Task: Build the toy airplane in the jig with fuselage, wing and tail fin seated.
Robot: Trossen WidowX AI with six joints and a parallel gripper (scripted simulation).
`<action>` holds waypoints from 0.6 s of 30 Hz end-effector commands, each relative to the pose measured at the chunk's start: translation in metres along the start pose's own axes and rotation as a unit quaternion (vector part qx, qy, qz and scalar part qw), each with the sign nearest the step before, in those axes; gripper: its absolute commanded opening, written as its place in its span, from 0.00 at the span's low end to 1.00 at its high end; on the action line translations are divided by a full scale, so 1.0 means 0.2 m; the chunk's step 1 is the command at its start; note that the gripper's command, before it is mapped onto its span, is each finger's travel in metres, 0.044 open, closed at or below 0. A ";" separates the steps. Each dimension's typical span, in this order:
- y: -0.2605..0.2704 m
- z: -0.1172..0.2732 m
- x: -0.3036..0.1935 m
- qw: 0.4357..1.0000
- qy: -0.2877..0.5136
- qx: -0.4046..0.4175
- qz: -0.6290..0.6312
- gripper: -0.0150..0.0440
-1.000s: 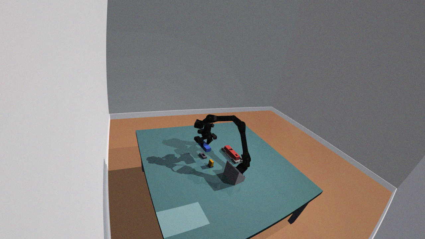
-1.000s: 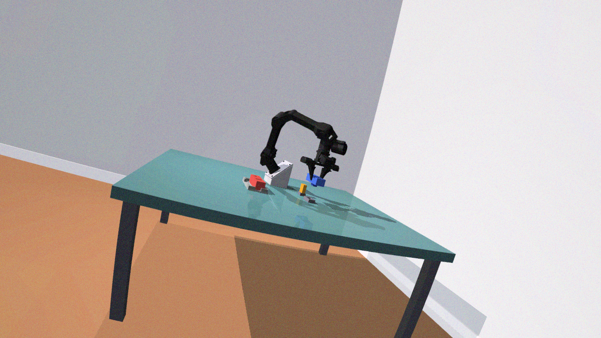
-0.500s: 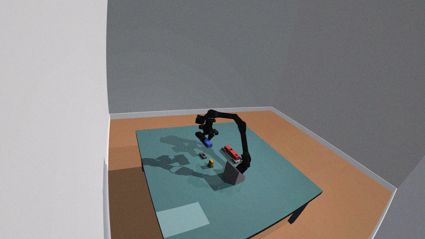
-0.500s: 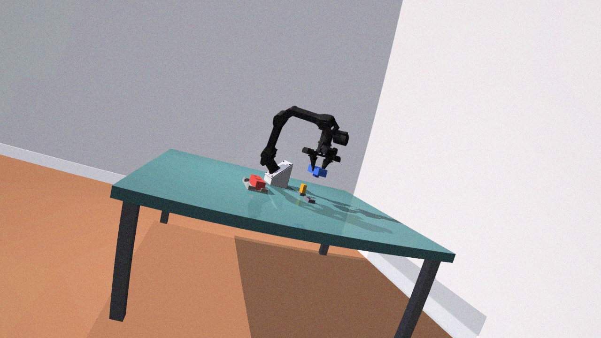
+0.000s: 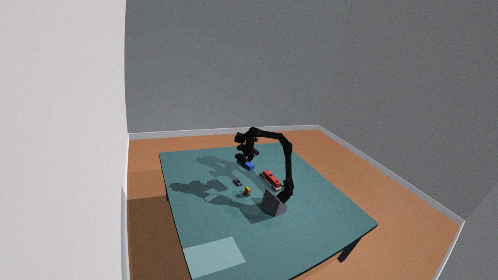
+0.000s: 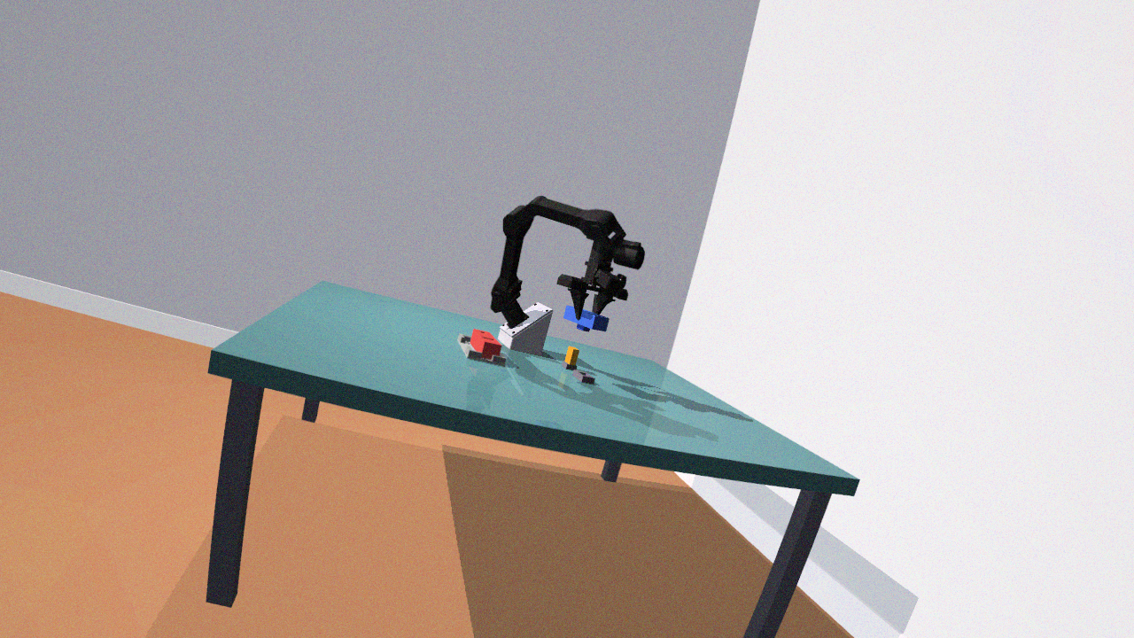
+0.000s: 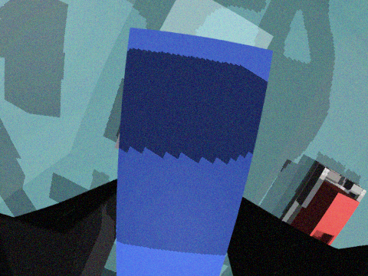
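We have the blue wing pinched in our end effector above the worktop, so next we should bring it over the red body in the jig and line up its tab.

Taking the teal table as landmark, brown-orange flooring spreads beneath and around it, a grey wall rises beyond it, and a white wall stands to one side of it.
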State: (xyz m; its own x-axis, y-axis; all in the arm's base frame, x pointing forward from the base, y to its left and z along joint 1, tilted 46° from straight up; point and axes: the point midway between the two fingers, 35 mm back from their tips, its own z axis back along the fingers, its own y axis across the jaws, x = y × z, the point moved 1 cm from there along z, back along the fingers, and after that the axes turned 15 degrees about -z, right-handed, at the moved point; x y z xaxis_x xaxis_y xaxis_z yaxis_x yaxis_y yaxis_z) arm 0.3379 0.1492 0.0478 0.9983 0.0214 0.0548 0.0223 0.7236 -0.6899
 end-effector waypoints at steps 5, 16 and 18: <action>-0.13 -0.02 0.01 0.998 0.001 -0.001 0.067 0.25; -0.30 -0.05 0.00 0.988 0.001 -0.001 0.156 0.25; -0.34 -0.05 0.00 0.985 0.001 -0.001 0.174 0.25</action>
State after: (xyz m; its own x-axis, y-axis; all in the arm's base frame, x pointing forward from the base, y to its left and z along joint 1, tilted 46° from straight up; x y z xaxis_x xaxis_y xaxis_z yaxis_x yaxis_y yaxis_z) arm 0.3380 0.1029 0.0816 0.9596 0.2365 -0.1524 -0.2761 0.6873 -0.6719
